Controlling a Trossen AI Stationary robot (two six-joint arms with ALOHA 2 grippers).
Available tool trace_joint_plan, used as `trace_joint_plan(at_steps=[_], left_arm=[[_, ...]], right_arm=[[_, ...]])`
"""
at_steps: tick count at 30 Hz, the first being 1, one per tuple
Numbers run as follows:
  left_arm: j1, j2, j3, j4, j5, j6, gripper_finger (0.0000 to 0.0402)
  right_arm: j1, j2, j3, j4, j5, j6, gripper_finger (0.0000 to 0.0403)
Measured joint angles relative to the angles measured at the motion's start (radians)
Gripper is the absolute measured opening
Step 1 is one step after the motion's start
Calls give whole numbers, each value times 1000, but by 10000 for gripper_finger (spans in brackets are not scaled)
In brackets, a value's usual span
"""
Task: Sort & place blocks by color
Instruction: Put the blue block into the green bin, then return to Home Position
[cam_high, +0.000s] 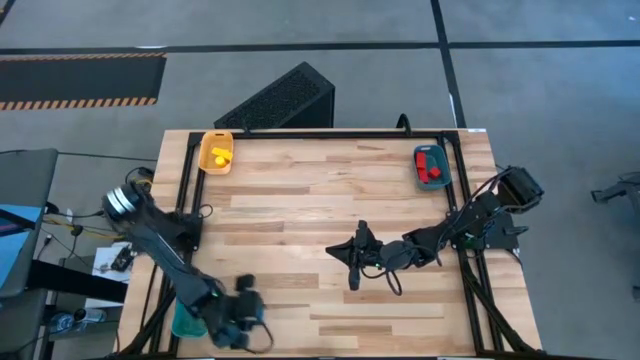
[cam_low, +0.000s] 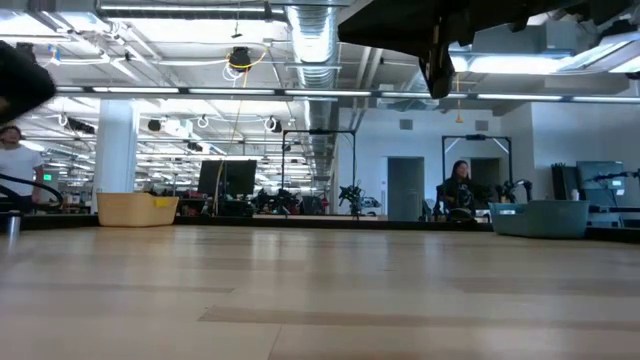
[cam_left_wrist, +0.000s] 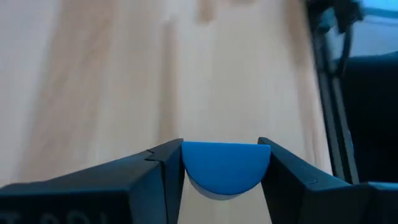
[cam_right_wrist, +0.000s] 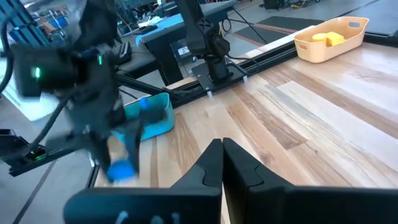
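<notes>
Holding a blue block (cam_left_wrist: 225, 167) pinched between its two fingers, the left gripper (cam_high: 240, 322) stood over the near-left corner of the table (cam_high: 330, 200), just beside the teal tray (cam_high: 183, 322) at the table's left edge. The step in hand was judged to be delivery of this blue piece to that tray. The next move called for a short carry leftward until the block was above the tray's opening, then a release low enough to keep the rounded piece from bouncing out.

The right gripper (cam_high: 352, 262) waited above the middle of the table, its fingers pressed together with nothing between them.

Sorted pieces already lay in place: yellow blocks (cam_high: 220, 153) in the yellow tray (cam_high: 206, 160) at the far left, and red blocks (cam_high: 431, 167) in the blue-grey tray (cam_high: 444, 172) at the far right.

Only the left wrist view showed the grip itself and the block's half-round outline. Only the right wrist view showed a blue piece (cam_right_wrist: 143, 103) already inside the teal tray, with the left gripper and its load close by. The high view alone gave the positions of all three trays. The low view showed no loose blocks on the tabletop, and a person (cam_low: 458, 186) far behind the table.
</notes>
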Motion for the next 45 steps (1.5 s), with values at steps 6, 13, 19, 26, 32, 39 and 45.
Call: trace_joint_plan(at_steps=[6, 13, 19, 26, 32, 39, 45], left_arm=[[-130, -284, 0, -440, 107, -342, 144], [-354, -406, 0, -679, 70, -635, 163], [-454, -359, -5, -690, 132, -738, 180], [-479, -290, -5, -796, 212, -812, 203], [-456, -283, -5, -795, 181, -754, 211], [-406, -283, -5, -796, 141, -665, 212], [-319, -289, 18, -811, -358, -609, 212]], right_arm=[[3, 0, 0, 0, 0, 0, 18], [9, 0, 0, -4, 0, 26, 18], [11, 0, 0, -6, -1, 27, 22], [10, 0, 0, -4, 0, 29, 17], [10, 0, 0, -3, 0, 29, 20], [10, 0, 0, -3, 1, 21, 20], [-31, 0, 0, 15, 4, -94, 18]])
